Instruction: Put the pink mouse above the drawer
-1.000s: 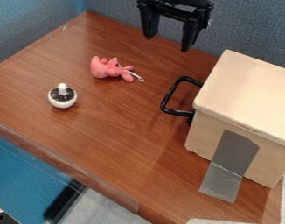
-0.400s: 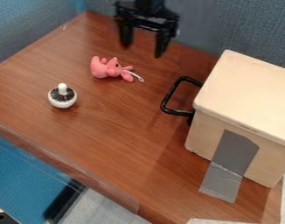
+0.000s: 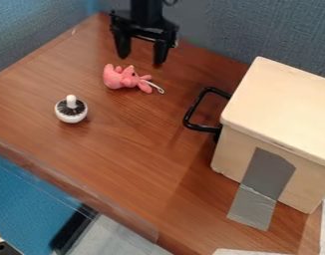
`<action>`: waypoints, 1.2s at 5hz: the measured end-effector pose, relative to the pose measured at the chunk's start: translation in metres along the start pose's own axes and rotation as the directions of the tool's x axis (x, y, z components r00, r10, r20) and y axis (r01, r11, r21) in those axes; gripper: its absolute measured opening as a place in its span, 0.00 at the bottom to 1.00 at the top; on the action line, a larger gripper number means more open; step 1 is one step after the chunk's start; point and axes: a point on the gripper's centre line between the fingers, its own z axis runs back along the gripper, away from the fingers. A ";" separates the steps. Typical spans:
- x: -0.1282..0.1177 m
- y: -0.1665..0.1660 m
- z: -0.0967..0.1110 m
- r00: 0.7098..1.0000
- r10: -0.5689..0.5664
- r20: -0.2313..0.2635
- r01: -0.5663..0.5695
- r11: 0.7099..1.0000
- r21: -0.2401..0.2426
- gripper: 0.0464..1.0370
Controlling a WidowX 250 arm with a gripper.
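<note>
I have the black two-finger jaws spread wide and empty, above and just behind the small pink plush mouse lying on the brown wood-grain surface, presumably lining up a grasp before lifting it onto the pale boxy drawer.

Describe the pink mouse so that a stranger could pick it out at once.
At the table's right stands a big pale box with a black handle. Left of the handle, and farther back, lies a small plush mouse. Its pink colour and pale string set it apart from the round white knobbed thing.
</note>
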 end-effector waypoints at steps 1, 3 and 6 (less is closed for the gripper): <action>0.003 0.007 -0.016 1.000 0.029 -0.006 -0.029 0.999 0.017 0.96; 0.015 0.026 -0.035 0.994 0.105 -0.033 -0.103 0.993 0.058 0.96; 0.014 0.038 -0.054 0.978 0.191 -0.078 -0.179 0.974 0.138 0.91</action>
